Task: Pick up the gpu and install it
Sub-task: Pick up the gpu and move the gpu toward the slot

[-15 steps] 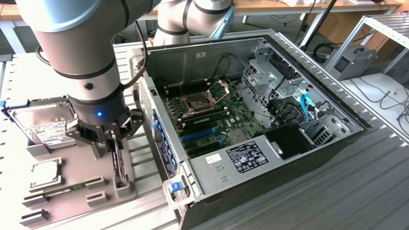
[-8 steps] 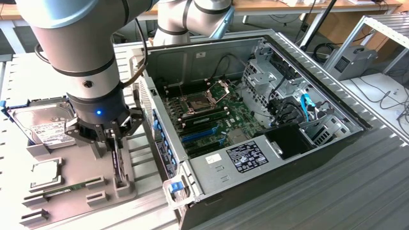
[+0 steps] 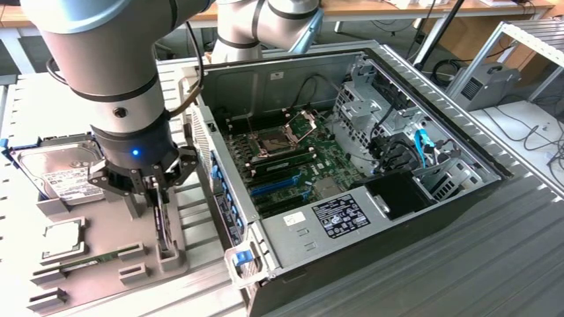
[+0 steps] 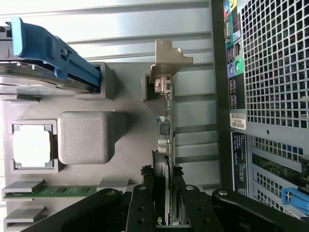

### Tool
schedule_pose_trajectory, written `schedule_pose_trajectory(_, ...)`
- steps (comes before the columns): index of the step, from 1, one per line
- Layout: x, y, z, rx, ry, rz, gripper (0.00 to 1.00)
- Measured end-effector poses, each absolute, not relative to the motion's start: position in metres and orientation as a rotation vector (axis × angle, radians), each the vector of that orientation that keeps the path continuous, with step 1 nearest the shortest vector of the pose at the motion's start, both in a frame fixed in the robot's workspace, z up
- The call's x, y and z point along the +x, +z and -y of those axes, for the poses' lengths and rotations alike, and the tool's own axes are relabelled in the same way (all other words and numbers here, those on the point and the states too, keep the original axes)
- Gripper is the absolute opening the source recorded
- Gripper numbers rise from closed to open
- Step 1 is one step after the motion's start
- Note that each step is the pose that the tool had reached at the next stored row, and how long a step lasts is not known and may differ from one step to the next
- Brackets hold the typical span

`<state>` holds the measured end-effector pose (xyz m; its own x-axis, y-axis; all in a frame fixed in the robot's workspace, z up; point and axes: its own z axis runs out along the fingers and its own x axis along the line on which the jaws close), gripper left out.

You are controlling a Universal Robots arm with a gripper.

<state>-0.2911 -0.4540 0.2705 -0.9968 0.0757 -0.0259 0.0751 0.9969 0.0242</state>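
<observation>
- A silver labelled hard drive [image 3: 60, 168] in a blue plastic caddy lies at the exterior view's left, on a grey moulded fixture tray [image 3: 110, 218].
- Nearer the camera on that tray sit a square silver processor chip [image 3: 62, 236] and a narrow green memory stick [image 3: 88, 259].
- The black two-fingered gripper [image 3: 160, 195] on the grey robot arm [image 3: 105, 59] reaches down to the tray's right edge.
- It is clamped on the gpu [image 3: 163, 228], a thin, flat, dark card standing on edge in a tray slot.
- In the wrist view the fingers [image 4: 146, 193] press on both faces of the gpu [image 4: 166, 116], whose pale metal end bracket [image 4: 169, 58] is at the far end.
- The open black computer case [image 3: 423, 251] lies just beside the tray, with its green motherboard [image 3: 308, 158] and blue expansion slots [image 3: 273, 186] exposed.
</observation>
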Motion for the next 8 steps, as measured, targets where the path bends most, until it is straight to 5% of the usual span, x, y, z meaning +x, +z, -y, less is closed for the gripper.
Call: schedule_pose_trajectory(8,-0.2911,0.2746,0.4540,0.118,0.036,-3.112,0.26)
